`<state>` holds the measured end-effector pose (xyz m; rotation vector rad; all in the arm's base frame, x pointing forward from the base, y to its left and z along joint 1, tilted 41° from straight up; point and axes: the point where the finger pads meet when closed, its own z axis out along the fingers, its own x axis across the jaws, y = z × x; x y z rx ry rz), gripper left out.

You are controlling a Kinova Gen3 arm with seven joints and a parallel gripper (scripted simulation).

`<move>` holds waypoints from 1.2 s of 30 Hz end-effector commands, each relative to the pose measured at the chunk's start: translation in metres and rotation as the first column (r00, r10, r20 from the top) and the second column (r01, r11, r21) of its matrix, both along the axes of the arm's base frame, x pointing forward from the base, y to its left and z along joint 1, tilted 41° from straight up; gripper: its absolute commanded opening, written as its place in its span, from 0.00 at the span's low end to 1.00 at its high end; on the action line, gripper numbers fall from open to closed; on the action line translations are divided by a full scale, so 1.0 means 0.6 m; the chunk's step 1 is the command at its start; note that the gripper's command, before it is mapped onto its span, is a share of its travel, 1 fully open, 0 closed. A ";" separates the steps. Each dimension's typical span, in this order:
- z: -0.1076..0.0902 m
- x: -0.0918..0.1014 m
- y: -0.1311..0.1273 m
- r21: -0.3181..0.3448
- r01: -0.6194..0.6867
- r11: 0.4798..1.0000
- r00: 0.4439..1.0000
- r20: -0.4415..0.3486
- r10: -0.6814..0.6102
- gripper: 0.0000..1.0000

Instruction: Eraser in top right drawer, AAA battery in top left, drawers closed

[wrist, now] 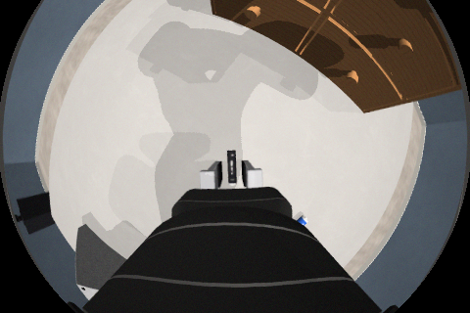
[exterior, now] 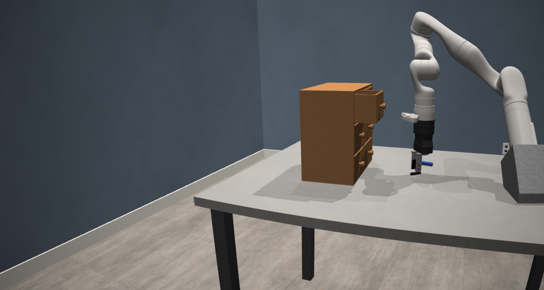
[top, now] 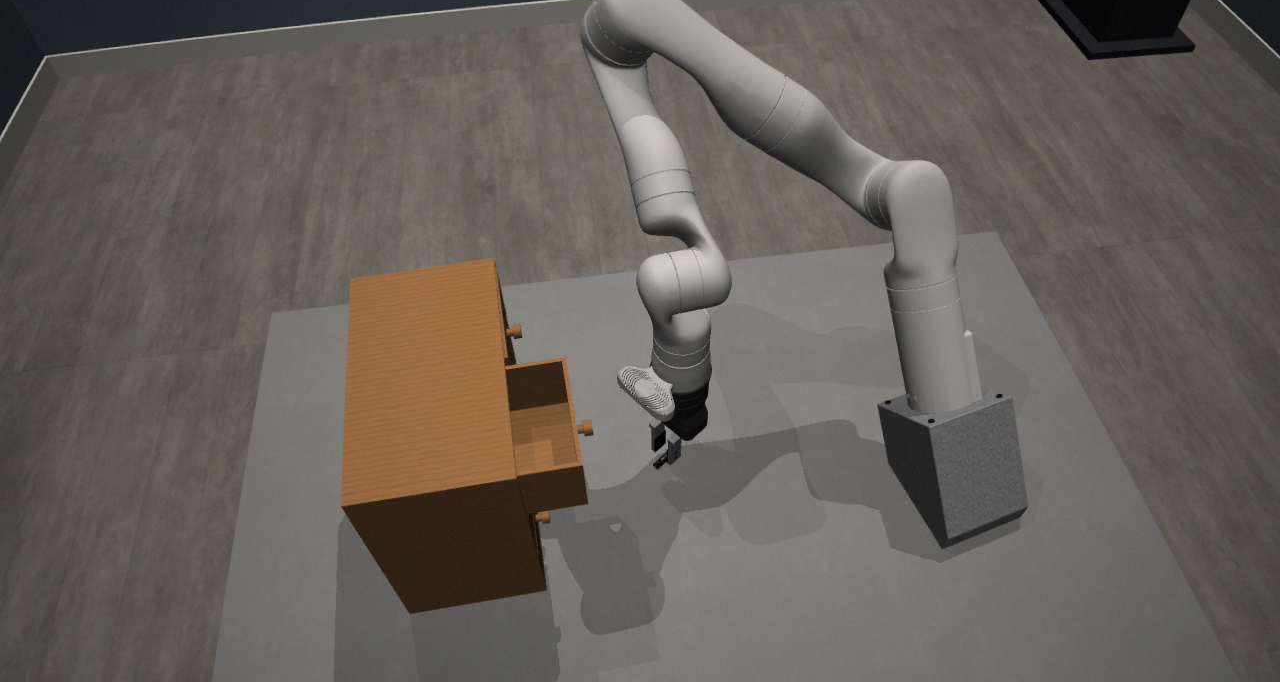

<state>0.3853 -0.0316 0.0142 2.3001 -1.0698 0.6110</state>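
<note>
A small black AAA battery (top: 660, 465) (exterior: 415, 172) (wrist: 230, 156) lies on the table in front of the wooden chest (top: 420, 391) (exterior: 327, 136) (wrist: 366, 0). My gripper (top: 665, 447) (exterior: 417, 163) (wrist: 231, 169) points straight down over it, half open. Its fingers stand on either side of the battery, low over the table, not closed on it. A blue eraser (exterior: 428, 162) (wrist: 302, 221) lies on the table just behind the gripper. The left drawer of the chest's top row (top: 559, 485) (exterior: 366, 105) is pulled out and looks empty. The other drawers are pushed in.
The arm's grey base block (top: 957, 463) (exterior: 525, 174) stands on the table to the right. The table's front edge (exterior: 342, 223) is well clear of the gripper. A black stand (top: 1118, 6) is on the floor at the far right.
</note>
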 end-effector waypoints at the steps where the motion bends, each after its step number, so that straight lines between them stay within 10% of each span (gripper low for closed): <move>1: 0.000 0.001 0.001 0.001 -0.001 1.000 1.000 0.001 0.001 0.54; 36: -0.018 0.005 -0.014 0.001 -0.001 1.000 1.000 0.001 0.001 0.54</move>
